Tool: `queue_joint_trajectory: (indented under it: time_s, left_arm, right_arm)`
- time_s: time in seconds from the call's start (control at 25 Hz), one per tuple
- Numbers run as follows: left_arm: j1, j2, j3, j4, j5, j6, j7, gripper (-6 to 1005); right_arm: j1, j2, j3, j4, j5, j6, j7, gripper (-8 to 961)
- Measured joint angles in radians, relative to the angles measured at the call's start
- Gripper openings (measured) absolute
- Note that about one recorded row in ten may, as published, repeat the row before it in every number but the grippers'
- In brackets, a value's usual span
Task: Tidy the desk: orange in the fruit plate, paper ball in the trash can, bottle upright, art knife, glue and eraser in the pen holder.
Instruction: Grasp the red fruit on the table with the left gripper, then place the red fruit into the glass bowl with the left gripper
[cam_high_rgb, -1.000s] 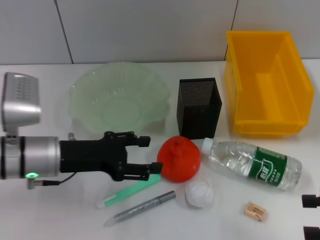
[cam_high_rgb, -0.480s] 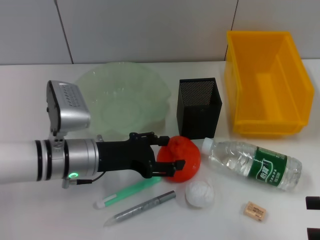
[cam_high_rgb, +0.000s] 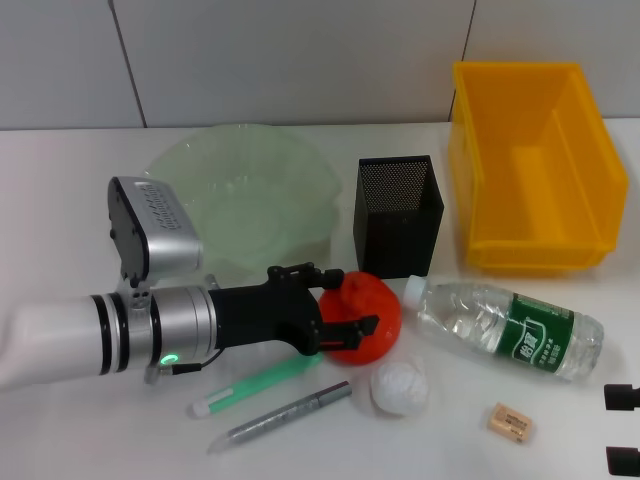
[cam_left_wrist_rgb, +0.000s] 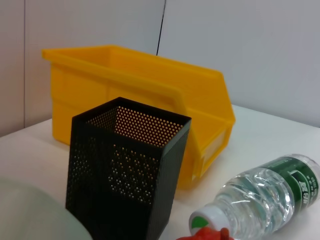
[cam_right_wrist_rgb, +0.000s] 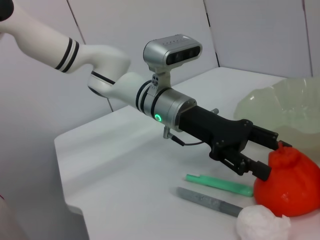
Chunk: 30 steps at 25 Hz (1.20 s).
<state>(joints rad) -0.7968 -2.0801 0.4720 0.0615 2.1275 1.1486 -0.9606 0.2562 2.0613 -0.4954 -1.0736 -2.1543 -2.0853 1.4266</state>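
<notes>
Two fingers of my left gripper (cam_high_rgb: 352, 300) straddle the orange (cam_high_rgb: 372, 316), one over its far side and one on its near side, spread apart around it; whether the pads press it I cannot tell. The orange sits on the desk (cam_high_rgb: 60, 220), just in front of the pen holder (cam_high_rgb: 398, 214).

Starting at my left, my left arm reaches across the desk toward the middle. Behind it lies the fruit plate (cam_high_rgb: 190, 165), near the back wall. In front of the arm lie a green pen (cam_high_rgb: 255, 384) and, nearer me, a grey pen (cam_high_rgb: 280, 415), both slanted. The paper ball (cam_high_rgb: 400, 387) rests just in front of the orange, beside the grey pen's tip.

Right of the orange, the bottle (cam_high_rgb: 505, 327) lies on its side, its cap pointing at the orange and close to it. The eraser (cam_high_rgb: 510, 422) lies in front of the bottle. The trash can (cam_high_rgb: 535, 165) stands at the back right, beside the pen holder.

My right gripper (cam_high_rgb: 622, 428) shows only as dark tips at the near right edge; its state I cannot tell.
</notes>
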Motion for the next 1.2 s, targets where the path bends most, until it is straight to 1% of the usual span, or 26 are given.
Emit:
queue_joint_trajectory:
  time_s: [0.08,0.16,0.36,0.56,0.68,0.84,0.92,0.96,1.0,1.04,1.12,1.16,1.2]
  left_arm:
    - [-0.001,0.000,-0.001,-0.007,-0.005,-0.001,0.013,812]
    - [-0.003,0.000,-0.014,-0.036,-0.018,-0.002,0.072,812]
    - [-0.004,0.000,-0.064,-0.084,-0.021,-0.031,0.158,812]
    - [-0.008,0.000,-0.103,-0.127,-0.021,-0.086,0.210,702]
    - [-0.011,0.000,-0.116,-0.137,-0.019,-0.105,0.212,424]
    - [-0.005,0.001,-0.125,-0.133,-0.019,-0.065,0.212,309]
    - [-0.005,0.001,-0.125,-0.133,-0.019,-0.065,0.212,252]
    - [0.007,0.005,-0.121,-0.117,-0.013,-0.004,0.205,223]
    - [0.007,0.005,-0.121,-0.117,-0.013,-0.004,0.205,213]
    - [0.035,0.010,-0.111,-0.064,-0.005,0.114,0.165,202]
    - [0.035,0.010,-0.111,-0.064,-0.005,0.114,0.165,181]
    - [0.092,0.010,-0.081,0.077,0.008,0.324,0.072,171]
    - [0.117,0.011,-0.079,0.144,0.005,0.424,0.017,161]
  right_arm:
    - [0.003,0.000,0.000,0.002,0.000,0.001,0.000,693]
    - [0.007,0.001,0.000,0.005,0.000,0.003,0.000,694]
    - [0.008,0.002,0.000,0.006,0.001,0.005,0.000,696]
    - [0.008,0.002,0.000,0.008,0.003,0.007,0.000,698]
    - [0.007,0.002,0.000,0.008,0.004,0.007,0.000,699]
    - [0.006,0.002,0.000,0.009,0.005,0.008,0.000,701]
    - [0.006,0.002,0.000,0.009,0.005,0.008,0.000,701]
    - [0.006,0.002,0.000,0.009,0.005,0.008,0.000,702]
    - [0.006,0.002,0.000,0.009,0.005,0.008,0.000,702]
    - [0.007,0.002,0.000,0.009,0.005,0.008,0.000,702]
    - [0.007,0.002,0.000,0.009,0.005,0.008,0.000,703]
    - [0.007,0.002,0.000,0.009,0.005,0.008,0.000,704]
    - [0.008,0.002,0.002,0.009,0.006,0.008,0.000,704]
